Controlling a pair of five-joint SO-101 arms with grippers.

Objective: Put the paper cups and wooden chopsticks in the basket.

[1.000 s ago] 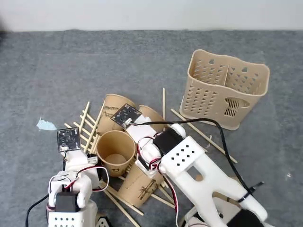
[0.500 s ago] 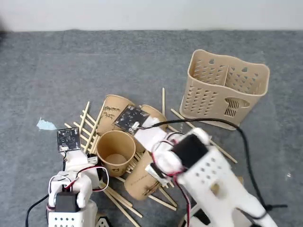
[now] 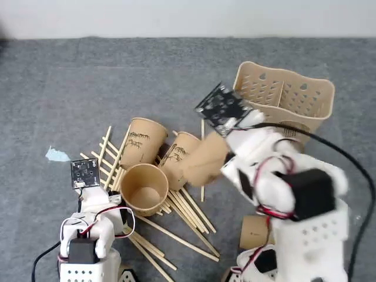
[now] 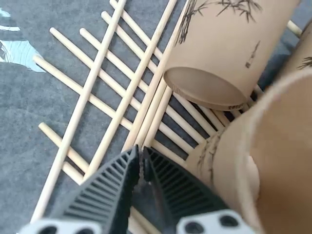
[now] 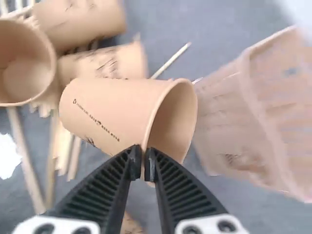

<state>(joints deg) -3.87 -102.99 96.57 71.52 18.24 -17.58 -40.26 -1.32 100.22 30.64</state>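
Now the cup [image 5: 122, 117] hangs on its side above the bench [image 3: 88, 76], pinched at the rim by my right gripper [image 5: 139, 151], just short of the basket [image 3: 258, 126] and over the scattered chopsticks [image 3: 182, 217]. To do this well I should hold the pinch firm, since thin paper may slip or crease, carry it clear above the basket's rim, tip it mouth up over one compartment, and only then let go.

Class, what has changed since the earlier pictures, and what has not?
The right gripper, shut on a brown paper cup, lifted it off the wooden chopsticks and swung it toward the beige slotted plastic basket. The left gripper, upright paper cup and basket stayed put.
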